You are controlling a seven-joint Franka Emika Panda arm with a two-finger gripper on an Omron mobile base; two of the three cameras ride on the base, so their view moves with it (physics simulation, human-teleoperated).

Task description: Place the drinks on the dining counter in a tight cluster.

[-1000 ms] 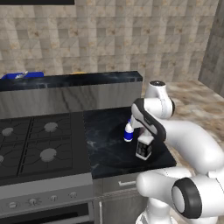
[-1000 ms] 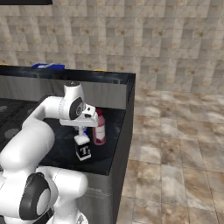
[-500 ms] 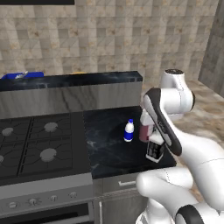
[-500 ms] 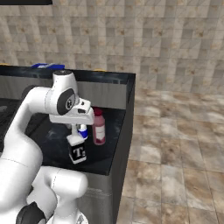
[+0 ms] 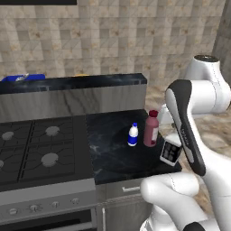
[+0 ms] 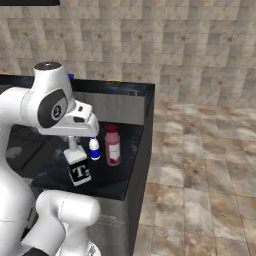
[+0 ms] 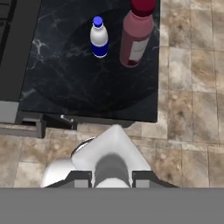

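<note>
Right base view, centre left: the gripper [image 6: 75,150] has its jaws closed on the square clear bottle with a black label [image 6: 79,171], lifted; the fingers are largely hidden. The tall maroon-pink bottle [image 5: 151,128] and small white blue-labelled bottle [image 5: 132,135] stand near each other on the black marble counter [image 5: 113,155] beside the stove [image 5: 40,149], near its open right edge.

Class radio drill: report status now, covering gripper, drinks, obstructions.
Gripper shut on square bottle, lifted off the counter. Pink bottle and white bottle stand side by side there. Nothing in the way.
</note>
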